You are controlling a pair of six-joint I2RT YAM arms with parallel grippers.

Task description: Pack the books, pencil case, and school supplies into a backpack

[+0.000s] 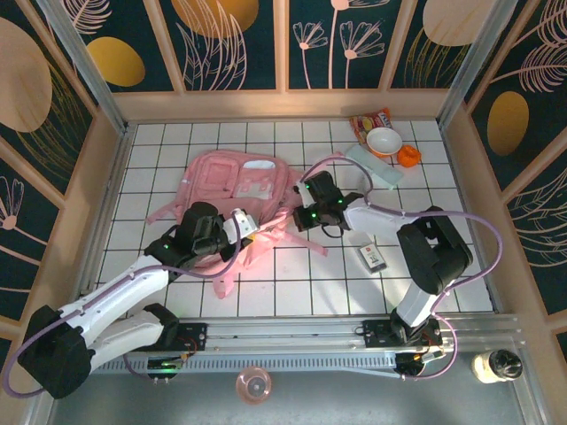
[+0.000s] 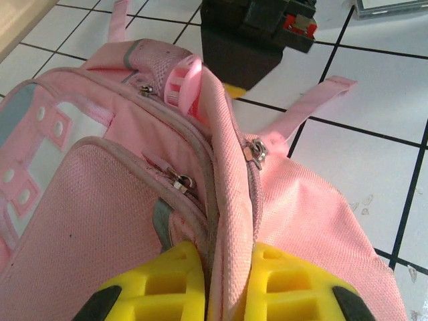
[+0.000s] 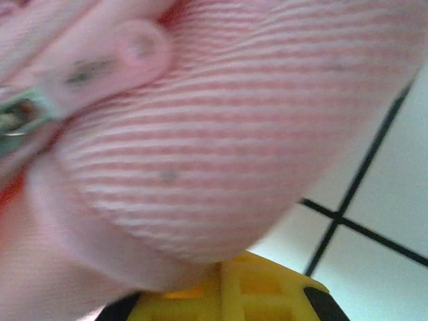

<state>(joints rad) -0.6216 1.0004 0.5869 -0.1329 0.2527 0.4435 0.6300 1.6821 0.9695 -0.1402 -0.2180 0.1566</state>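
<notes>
Two grippers meet at the pink backpack [image 1: 239, 181], lying flat at 10 o'clock from the table's middle. The left gripper [image 2: 226, 262] is pinched narrow on the bag's zippered rim, at its 5 o'clock corner. The right gripper [image 1: 301, 193], jaws closed, presses the 3 o'clock side. It may be gripping fabric, but its close view is blurred. The pencil case [image 1: 372, 166] lies at the bag's 2 o'clock and the dark labelled item [image 1: 372, 257] at 4 o'clock.

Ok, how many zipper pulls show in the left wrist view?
3: upper pull top left, middle pull at centre, right pull on the raised backpack edge; others may be hidden.
</notes>
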